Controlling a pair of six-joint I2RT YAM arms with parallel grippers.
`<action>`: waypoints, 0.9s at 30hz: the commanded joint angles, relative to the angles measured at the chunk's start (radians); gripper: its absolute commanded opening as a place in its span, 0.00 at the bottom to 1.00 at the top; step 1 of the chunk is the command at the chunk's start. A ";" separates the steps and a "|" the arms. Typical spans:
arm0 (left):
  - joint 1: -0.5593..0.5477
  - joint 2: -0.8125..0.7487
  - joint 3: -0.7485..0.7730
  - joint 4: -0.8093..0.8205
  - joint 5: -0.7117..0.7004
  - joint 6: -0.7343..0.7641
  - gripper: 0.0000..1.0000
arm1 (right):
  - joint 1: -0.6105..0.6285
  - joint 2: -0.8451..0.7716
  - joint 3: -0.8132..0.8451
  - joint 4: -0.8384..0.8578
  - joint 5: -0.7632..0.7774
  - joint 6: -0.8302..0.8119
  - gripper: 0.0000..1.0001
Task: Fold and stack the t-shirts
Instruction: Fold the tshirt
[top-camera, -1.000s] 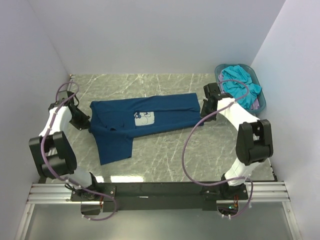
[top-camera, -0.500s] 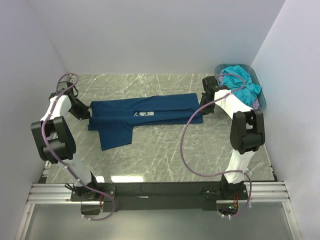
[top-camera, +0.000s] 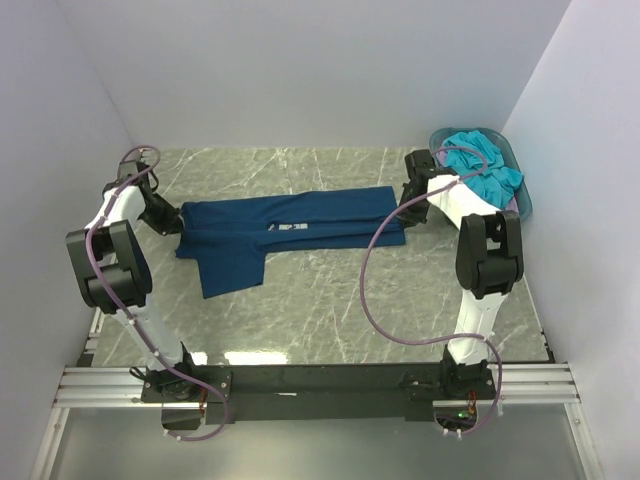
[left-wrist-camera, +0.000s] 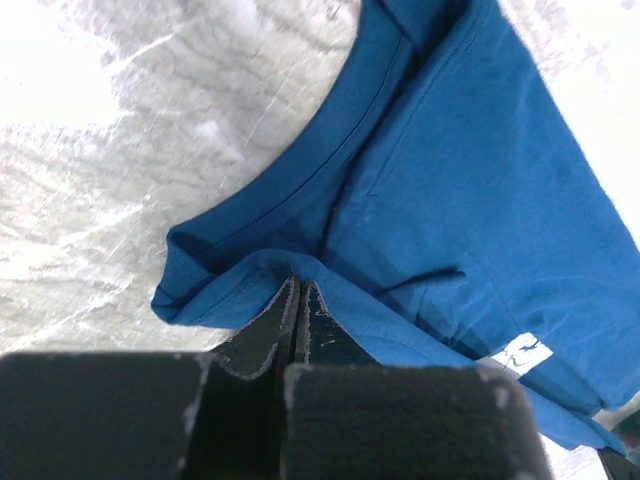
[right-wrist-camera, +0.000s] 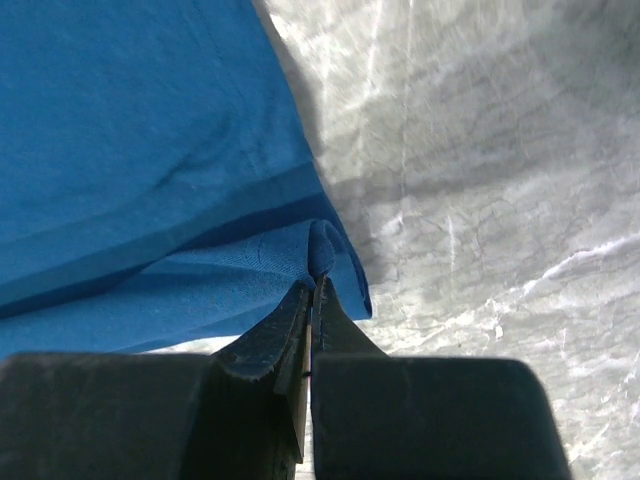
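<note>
The dark navy t-shirt (top-camera: 290, 222) lies across the middle of the table, folded lengthwise into a narrow band, with one sleeve (top-camera: 232, 268) hanging toward the near side at the left. My left gripper (top-camera: 172, 222) is shut on the collar-end fold of the shirt (left-wrist-camera: 300, 283). My right gripper (top-camera: 408, 214) is shut on the hem-end fold of the shirt (right-wrist-camera: 318, 272). A small white print (left-wrist-camera: 522, 352) peeks out of the fold. The turquoise t-shirt (top-camera: 482, 172) lies bunched in the basket, with the pale lilac t-shirt (top-camera: 511, 207) showing under it.
The teal plastic basket (top-camera: 520, 190) stands at the back right corner beside the right arm. White walls close in the marble table (top-camera: 330, 310) on three sides. The arm bases and a metal rail (top-camera: 320, 385) run along the near edge.
Both grippers carried the near edge of the navy shirt toward the back, folding it over itself. The band is now narrower and the white print is nearly hidden.
</note>
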 joint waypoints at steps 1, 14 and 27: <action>0.006 0.016 0.042 0.039 -0.008 -0.013 0.01 | -0.012 0.012 0.052 0.023 0.009 -0.015 0.00; 0.006 0.035 -0.028 0.126 -0.040 -0.027 0.01 | -0.018 0.078 0.052 0.100 0.003 -0.002 0.00; 0.001 -0.057 -0.037 0.134 -0.017 -0.011 0.53 | 0.002 -0.052 0.012 0.152 -0.014 -0.035 0.38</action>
